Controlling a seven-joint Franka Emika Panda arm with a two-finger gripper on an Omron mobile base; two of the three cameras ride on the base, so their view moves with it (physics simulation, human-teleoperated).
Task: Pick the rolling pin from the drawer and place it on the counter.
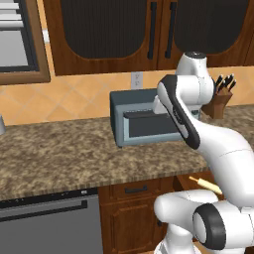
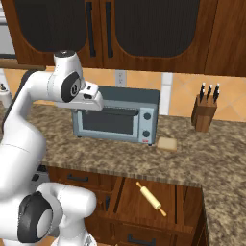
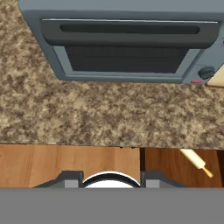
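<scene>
Right base view: the drawer is open and the pin lies inside it, not yet picked up. The arm is up high over the desk, far from the pin. The jaws are apart. Grabbing and placing are left.

Rolling pin in drawer below counter

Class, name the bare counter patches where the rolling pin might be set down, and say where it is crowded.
Free: the counter left of the toaster oven, and the strip along its front edge. Crowded: between toaster oven, bread slice and knife block.
</scene>
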